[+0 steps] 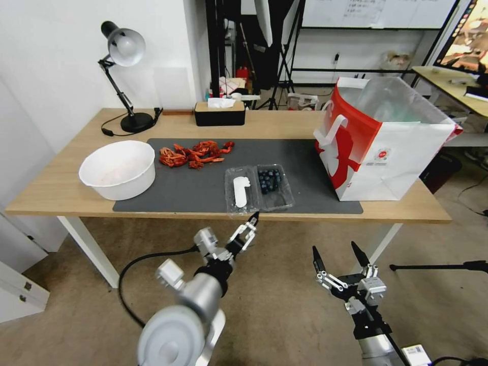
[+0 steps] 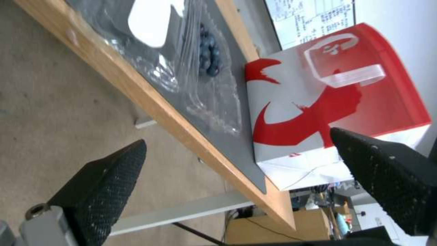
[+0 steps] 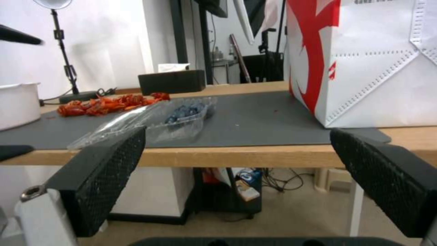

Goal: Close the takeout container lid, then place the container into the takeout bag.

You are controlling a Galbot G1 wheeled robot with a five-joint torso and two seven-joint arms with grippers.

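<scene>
Clear plastic takeout container (image 1: 275,186) lying open near the front edge of the grey mat (image 1: 203,188), dark blueberries heaped in the tray, the lid (image 1: 240,191) folded flat to its left with the white sticker facing up. Left gripper (image 1: 251,223) raised just off the table's (image 1: 61,188) near edge, right below the lid, fingers (image 2: 109,177) spread wide, holding nothing, touching nothing. Right gripper (image 1: 339,255) lower and farther right, well short of the table, fingers (image 3: 114,164) likewise wide apart and empty. Red-and-white takeout bag (image 1: 378,147) standing upright at the mat's right end, mouth open, white handle toward the container. Farther left: red scraps (image 1: 195,153), white bowl (image 1: 118,169), black desk lamp (image 1: 124,76), tissue box (image 1: 219,113) at the far edge.
</scene>
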